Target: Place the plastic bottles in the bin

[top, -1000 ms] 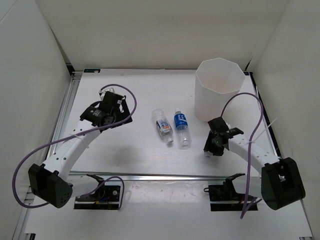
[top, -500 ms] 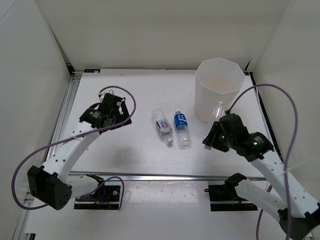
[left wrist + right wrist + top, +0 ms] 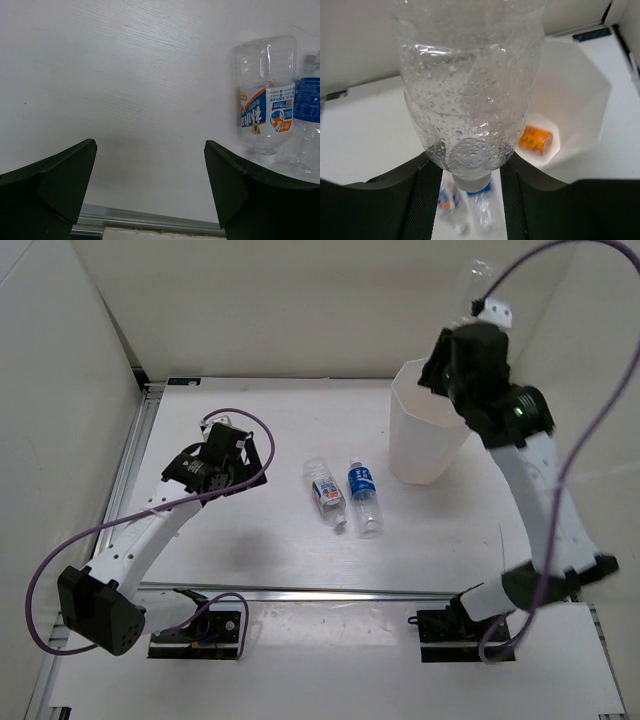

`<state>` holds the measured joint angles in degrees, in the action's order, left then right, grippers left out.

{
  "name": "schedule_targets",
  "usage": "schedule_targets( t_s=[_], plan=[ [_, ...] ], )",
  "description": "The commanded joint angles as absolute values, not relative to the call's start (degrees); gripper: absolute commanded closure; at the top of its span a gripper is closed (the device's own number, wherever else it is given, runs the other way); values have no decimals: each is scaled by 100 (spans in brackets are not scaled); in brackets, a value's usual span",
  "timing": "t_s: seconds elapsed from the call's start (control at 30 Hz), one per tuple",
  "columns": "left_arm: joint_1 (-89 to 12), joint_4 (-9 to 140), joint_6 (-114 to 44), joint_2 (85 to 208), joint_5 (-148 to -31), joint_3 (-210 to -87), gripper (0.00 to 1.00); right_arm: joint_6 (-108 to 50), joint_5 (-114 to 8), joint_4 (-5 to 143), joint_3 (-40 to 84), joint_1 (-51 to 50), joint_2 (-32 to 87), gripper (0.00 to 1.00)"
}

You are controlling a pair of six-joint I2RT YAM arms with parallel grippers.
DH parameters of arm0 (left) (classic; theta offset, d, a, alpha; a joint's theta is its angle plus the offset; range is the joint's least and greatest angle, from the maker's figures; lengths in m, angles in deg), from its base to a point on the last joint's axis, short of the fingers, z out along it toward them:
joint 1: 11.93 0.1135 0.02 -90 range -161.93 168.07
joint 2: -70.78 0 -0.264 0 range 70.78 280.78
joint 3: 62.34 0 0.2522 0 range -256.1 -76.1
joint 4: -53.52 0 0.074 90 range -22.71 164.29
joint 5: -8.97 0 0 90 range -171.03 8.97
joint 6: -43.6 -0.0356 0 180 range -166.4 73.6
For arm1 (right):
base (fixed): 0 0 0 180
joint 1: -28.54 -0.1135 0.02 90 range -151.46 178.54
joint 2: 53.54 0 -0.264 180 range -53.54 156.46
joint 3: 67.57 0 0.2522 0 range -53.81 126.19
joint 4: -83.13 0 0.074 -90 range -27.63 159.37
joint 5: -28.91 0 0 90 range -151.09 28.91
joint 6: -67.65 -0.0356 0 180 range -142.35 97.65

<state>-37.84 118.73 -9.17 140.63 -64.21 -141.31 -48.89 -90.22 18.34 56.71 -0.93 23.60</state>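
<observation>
Right gripper (image 3: 472, 322) is clamped shut on the clear unlabelled bottle (image 3: 469, 95), lifted high off the table (image 3: 270, 420). In the wrist view the bottle's neck points down between the two dark fingers, and its wall is beaded with droplets. From above, the arm reaches up and over toward the bin (image 3: 418, 455), which stands at the far right of the table. The hand looks to be roughly above the rim, though whether the bottle hangs squarely over the mouth cannot be told from these angles.

One bottle is already home: the orange bottle (image 3: 536, 140) lies on its side at the bottom of the bin (seen only from the right wrist camera).

Two are left on the table. The bottle with the white-red-blue label (image 3: 325, 492) and the blue-labelled bottle (image 3: 364, 497) lie on their sides just beside each other near the middle, close to the bin.

The left gripper (image 3: 150, 175) has its jaws spread wide and holds nothing. It hovers over bare table with the two labelled bottles off to its right.

By my reckoning the task is about a quarter done, with the second bottle on the point of release and two pickups to go.
</observation>
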Motion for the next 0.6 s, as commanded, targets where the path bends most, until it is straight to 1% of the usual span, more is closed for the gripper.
schedule_targets(
  t_s=[0.0, 0.07, 0.1, 0.13, 0.17, 0.23, 0.27, 0.3, 0.33, 0.37, 0.4, 0.43, 0.5, 0.57],
  plan=[
    [-3821, 11747, -966, 14100, -6503, -14500, 0, -3949, -9581, 2305, 6553, 427, 3538, 97],
    [-3821, 11747, -1028, 14101, -6503, -14501, 0, -3835, -9477, 2305, 6835, 744, 4055, 96],
    [-3821, 11747, -1089, 14101, -6503, -14562, 0, -3834, -9380, 2305, 6905, 841, 4154, 92],
    [-3821, 11747, -1089, 14162, -6503, -14615, 0, -3834, -9275, 2305, 6906, 1033, 4225, 91],
    [-3821, 11747, -1141, 14162, -6503, -14615, 0, -3930, -9178, 2305, 6854, 1131, 4226, 90],
    [-3821, 11747, -1142, 14215, -6503, -14799, 0, -4168, -8765, 2305, 6530, 1394, 4165, 83],
    [-3821, 11747, -1142, 14346, -6503, -14861, 0, -4255, -8694, 2305, 6398, 1456, 4112, 74],
    [-3821, 11747, -1142, 14417, -6503, -14931, 0, -4352, -8598, 2305, 6275, 1526, 4050, 47],
    [-3821, 11747, -959, 14548, -6503, -15071, 3, -4405, -8257, 2305, 6169, 1640, 3919, 32],
    [-3821, 11799, -809, 14619, -6503, -15133, 8, -4406, -8106, 2305, 5968, 1641, 3857, 17],
    [-3821, 11878, -625, 14689, -6416, -15186, 21, -4458, -7991, 2305, 5914, 1694, 3787, 0],
    [-3768, 11879, -510, 14759, -6416, -15265, 25, -4458, -7912, 2305, 5913, 1694, 3673, 0],
    [-3707, 11879, -456, 15023, -6633, -15388, 27, -4458, -7789, 2305, 5913, 1694, 3497, 0],
    [-3706, 11757, -456, 15303, -6950, -15546, 5, -4458, -7735, 2253, 5965, 1694, 3374, 0]
  ],
)
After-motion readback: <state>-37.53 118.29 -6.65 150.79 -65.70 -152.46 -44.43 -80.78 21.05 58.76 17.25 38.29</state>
